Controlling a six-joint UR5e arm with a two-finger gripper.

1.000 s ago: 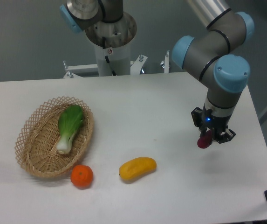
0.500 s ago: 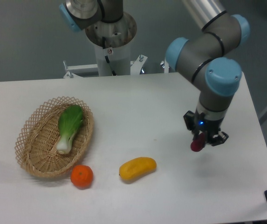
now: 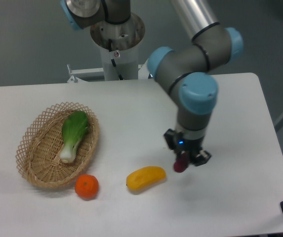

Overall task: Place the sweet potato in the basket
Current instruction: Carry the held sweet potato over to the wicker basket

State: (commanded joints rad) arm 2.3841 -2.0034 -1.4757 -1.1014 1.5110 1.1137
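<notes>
The gripper (image 3: 182, 161) is clamped on the sweet potato (image 3: 181, 163), which hangs above the table, just right of the yellow fruit (image 3: 145, 178) and well apart from the basket (image 3: 36, 174) on the left. This looks like the carry: picked up, not yet delivered. Next it needs to cross over the yellow fruit and the tangerine (image 3: 87, 186), clear the woven rim, and find room beside the leafy green (image 3: 74, 134) already lying inside. The white table (image 3: 131, 118) is plain and smooth. Behind it, a gray wall and the arm's pedestal (image 3: 117, 47).
</notes>
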